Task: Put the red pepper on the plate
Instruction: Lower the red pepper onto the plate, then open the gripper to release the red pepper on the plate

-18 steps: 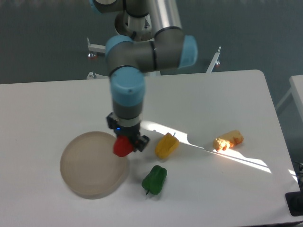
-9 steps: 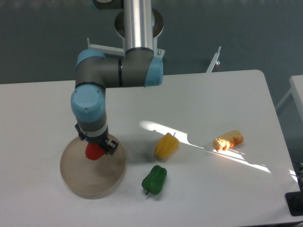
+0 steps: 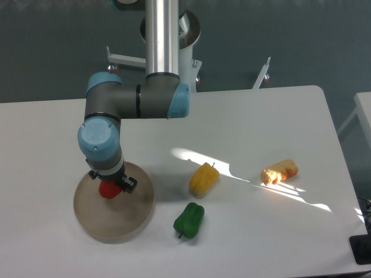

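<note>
Since the previous frame, arm and load have shifted slightly further left and lower over the plate (image 3: 87, 223). Gripper (image 3: 110, 186) is clamped on the red pepper (image 3: 107, 189), positioned over the plate's upper-middle area — contact with the surface cannot be determined. Yellow pepper (image 3: 203, 179) and green pepper (image 3: 189, 219) lie right of the plate, apart from it. An orange-tan item (image 3: 279, 172) sits well right on the white table (image 3: 261, 116).

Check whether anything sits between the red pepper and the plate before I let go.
Nothing visible does. The hand holds the red pepper over the plate, whose surface looks bare. The yellow pepper and green pepper lie off to its right.
</note>
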